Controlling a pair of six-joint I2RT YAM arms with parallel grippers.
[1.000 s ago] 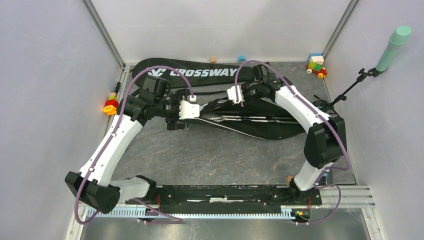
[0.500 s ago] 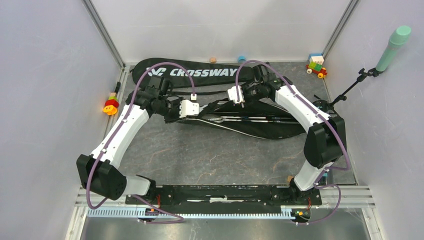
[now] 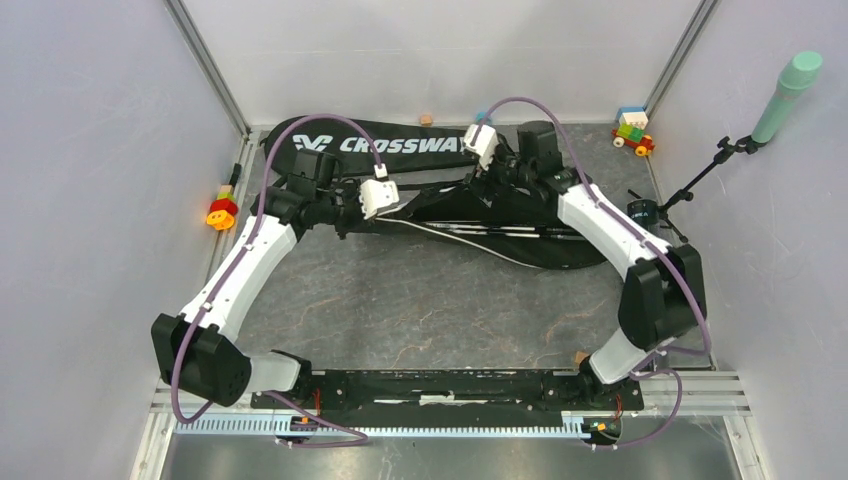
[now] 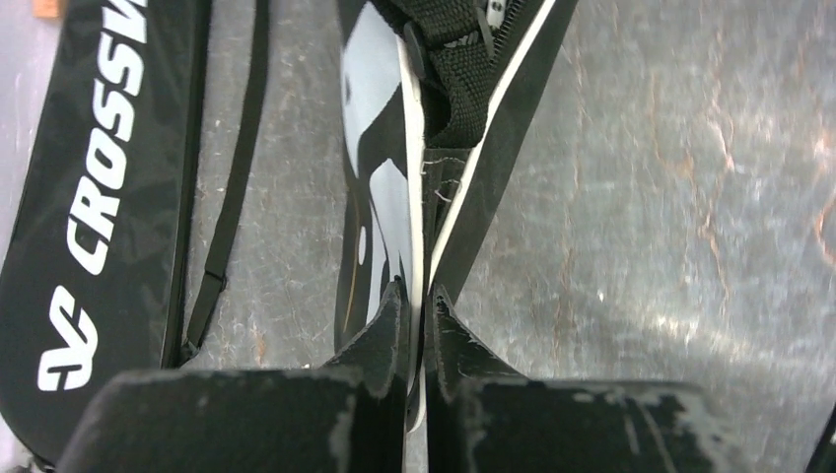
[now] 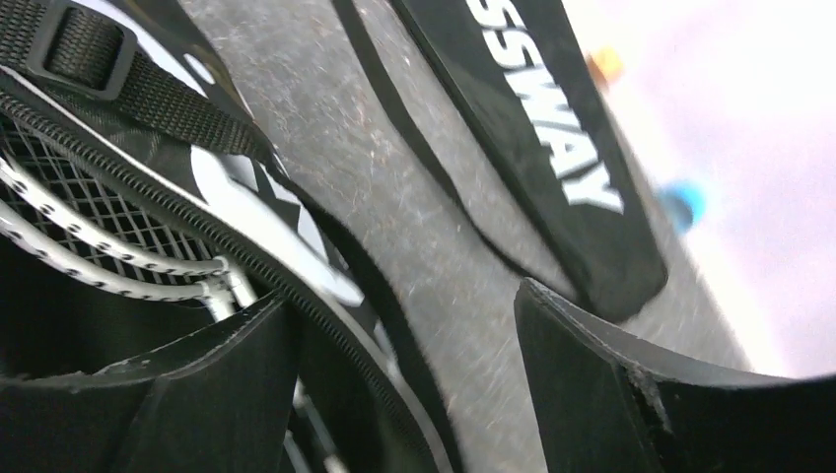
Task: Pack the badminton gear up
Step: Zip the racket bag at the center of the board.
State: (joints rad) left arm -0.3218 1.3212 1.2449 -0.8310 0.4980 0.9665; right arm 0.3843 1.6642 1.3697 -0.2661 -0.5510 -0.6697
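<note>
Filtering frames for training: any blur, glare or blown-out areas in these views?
Top external: sharp, evenly lit, soft shadows only. Left wrist: CROSSWAY bag lettering legible, pale sheen on the table, left gripper, shut on the edge of the open bag, dark in the foreground. Right wrist: smeared by blur; blue block and far wall washed out.

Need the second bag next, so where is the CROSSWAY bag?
Top view: the CROSSWAY bag lies flat along the back wall, left of centre, just behind the open bag.
</note>
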